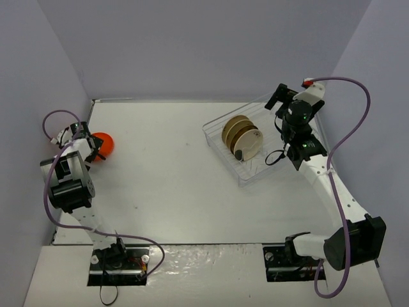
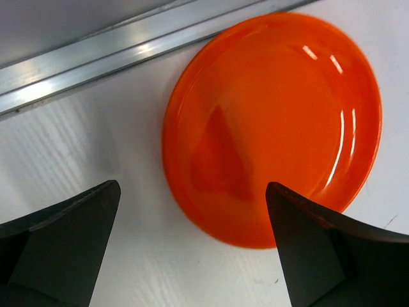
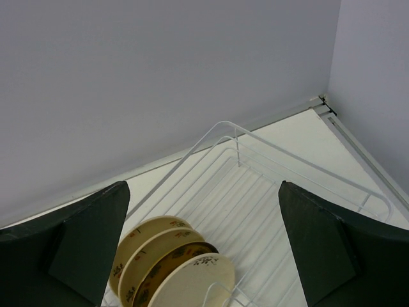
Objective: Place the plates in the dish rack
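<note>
Now, left gripper [image 2: 192, 187] spread wide over the bright orange round plate [image 2: 275, 121], far left; right gripper [image 3: 203, 188], also apart, near the white wire dish rack [image 3: 236, 137].

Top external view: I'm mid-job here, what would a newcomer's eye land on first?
First, the bright orange plate, lying flat at the far left edge of the table, with the left gripper open over it. Then the cream and brown plates standing on edge in a row in the white wire dish rack at the far right. The right gripper hovers open by the rack's far side.
</note>
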Controlling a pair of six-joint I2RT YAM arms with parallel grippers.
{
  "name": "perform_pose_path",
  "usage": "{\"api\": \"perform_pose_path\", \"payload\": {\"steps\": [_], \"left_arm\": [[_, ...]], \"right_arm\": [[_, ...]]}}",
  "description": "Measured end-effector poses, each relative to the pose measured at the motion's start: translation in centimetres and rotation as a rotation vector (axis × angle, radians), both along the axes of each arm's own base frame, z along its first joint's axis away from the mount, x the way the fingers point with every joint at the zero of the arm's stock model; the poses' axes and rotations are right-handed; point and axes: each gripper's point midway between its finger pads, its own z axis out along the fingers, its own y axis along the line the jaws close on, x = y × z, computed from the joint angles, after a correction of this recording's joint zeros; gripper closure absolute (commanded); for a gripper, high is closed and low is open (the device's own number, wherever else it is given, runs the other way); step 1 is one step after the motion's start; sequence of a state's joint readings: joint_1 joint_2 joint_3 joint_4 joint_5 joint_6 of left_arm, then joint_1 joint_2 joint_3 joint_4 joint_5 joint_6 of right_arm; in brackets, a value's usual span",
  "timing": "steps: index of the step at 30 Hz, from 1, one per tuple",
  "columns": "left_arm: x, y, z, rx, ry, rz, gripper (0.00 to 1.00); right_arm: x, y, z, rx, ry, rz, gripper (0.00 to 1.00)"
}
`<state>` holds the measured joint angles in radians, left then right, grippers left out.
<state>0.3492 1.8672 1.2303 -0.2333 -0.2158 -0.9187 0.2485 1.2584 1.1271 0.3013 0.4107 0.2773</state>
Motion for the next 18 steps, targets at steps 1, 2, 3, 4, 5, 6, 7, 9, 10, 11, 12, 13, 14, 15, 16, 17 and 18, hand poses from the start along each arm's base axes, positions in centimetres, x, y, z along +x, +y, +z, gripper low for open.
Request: {"api": "perform_pose_path", "payload": {"steps": [1,2,3,4,5,6,7,9,10,11,12,13,14,15,16,17,18], "left_arm": [[0.6,0.3,0.0,0.003,-0.002,0.005,0.05],[1.2,0.6,-0.1,0.006,-0.006,0.008,0.07],[1.7,0.8,-0.2,0.009,-0.01,0.011,0.09],[1.8,0.9,-0.5,0.007,-0.009,0.017,0.12],[1.9,1.0,-0.7,0.007,-0.006,0.024,0.15],[2.0,1.1,-0.8,0.011,-0.005,0.031,0.19],[2.2,1.2,-0.8,0.012,-0.008,0.036,0.22],[2.5,1.4,-0.9,0.012,-0.012,0.047,0.28],[2.7,1.6,-0.9,0.015,-0.013,0.054,0.3],[2.7,1.6,-0.9,0.016,-0.014,0.058,0.32],[2.8,1.7,-0.9,0.016,-0.015,0.062,0.33],[2.7,1.7,-0.9,0.016,-0.015,0.067,0.34],[2.7,1.8,-1.0,0.017,-0.013,0.072,0.37],[2.7,1.8,-1.0,0.018,-0.012,0.076,0.41],[2.7,1.8,-1.0,0.018,-0.011,0.08,0.47],[2.6,1.9,-1.1,0.019,-0.007,0.085,0.5],[2.6,2.0,-1.1,0.02,0.0,0.093,0.51]], "right_arm": [[-0.1,-0.1,0.0,0.006,0.0,-0.004,0.0],[-0.2,-0.1,-0.1,0.009,0.005,-0.005,0.0],[-0.2,-0.1,-0.3,0.011,0.012,-0.007,0.0],[-0.3,-0.1,-0.5,0.014,0.019,-0.008,0.0],[-0.3,-0.1,-0.7,0.017,0.027,-0.009,0.0],[-0.4,-0.1,-0.9,0.022,0.032,-0.01,0.0],[-0.4,-0.1,-1.0,0.025,0.035,-0.01,0.0],[-0.4,0.0,-1.2,0.03,0.043,-0.011,0.0],[-0.5,0.0,-1.3,0.032,0.045,-0.011,0.0],[-0.5,0.0,-1.4,0.034,0.047,-0.011,0.0],[-0.5,0.0,-1.4,0.035,0.049,-0.011,0.0],[-0.6,0.0,-1.5,0.037,0.051,-0.012,0.0],[-0.6,0.0,-1.6,0.038,0.055,-0.012,0.0],[-0.7,-0.1,-1.7,0.038,0.057,-0.012,0.0],[-0.7,-0.1,-1.8,0.039,0.059,-0.012,0.0],[-0.7,-0.1,-1.9,0.039,0.062,-0.013,0.0],[-0.8,-0.1,-2.1,0.039,0.066,-0.013,0.0]]}}
